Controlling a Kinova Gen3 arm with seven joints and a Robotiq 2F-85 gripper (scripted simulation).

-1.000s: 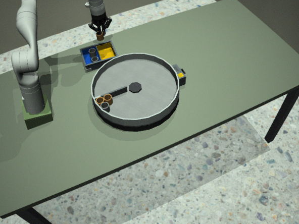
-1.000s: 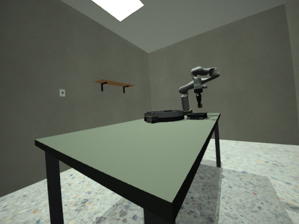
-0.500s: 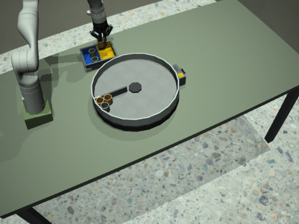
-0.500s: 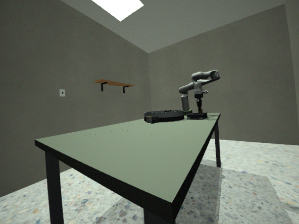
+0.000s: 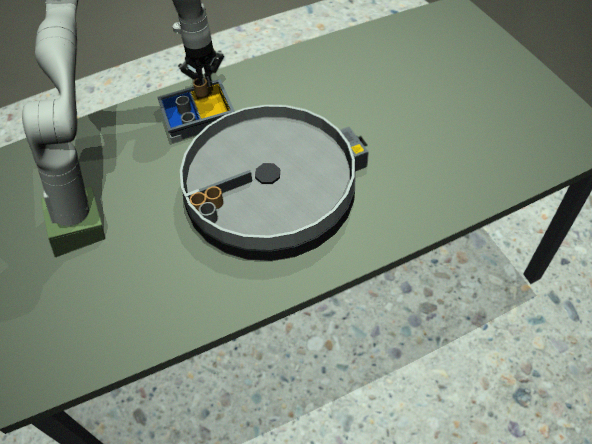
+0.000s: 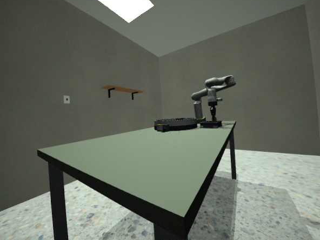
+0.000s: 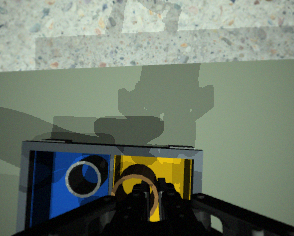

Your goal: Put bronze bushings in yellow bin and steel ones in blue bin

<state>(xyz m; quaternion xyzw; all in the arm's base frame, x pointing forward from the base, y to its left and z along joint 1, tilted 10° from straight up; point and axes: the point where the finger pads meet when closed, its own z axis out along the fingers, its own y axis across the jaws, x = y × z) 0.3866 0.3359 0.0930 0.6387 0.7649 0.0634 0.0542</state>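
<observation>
My gripper (image 5: 205, 81) (image 6: 213, 118) (image 7: 153, 188) is shut on the wall of a bronze bushing (image 5: 201, 89) (image 7: 131, 176), which hangs upright over the left part of the yellow bin (image 5: 215, 106) (image 7: 173, 167), low by the divider. Its lower end is hard to judge. The blue bin (image 5: 172, 116) (image 7: 45, 200) beside it holds two upright steel bushings (image 5: 183, 107) (image 5: 188, 118); one steel bushing (image 7: 67, 176) shows in the wrist view. On the turntable (image 5: 300, 170), two bronze bushings (image 5: 198, 201) (image 5: 218, 201) and a steel bushing (image 5: 208, 215) stand together at the left wall, by the bar.
The turntable's raised rim (image 5: 270, 242) stands close in front of the bins. A dark bar (image 5: 235, 182) reaches from the rim toward the dark hub (image 5: 267, 173). A small grey box with a yellow patch (image 5: 357, 150) sits at the rim's right side. The table's back edge runs behind the bins.
</observation>
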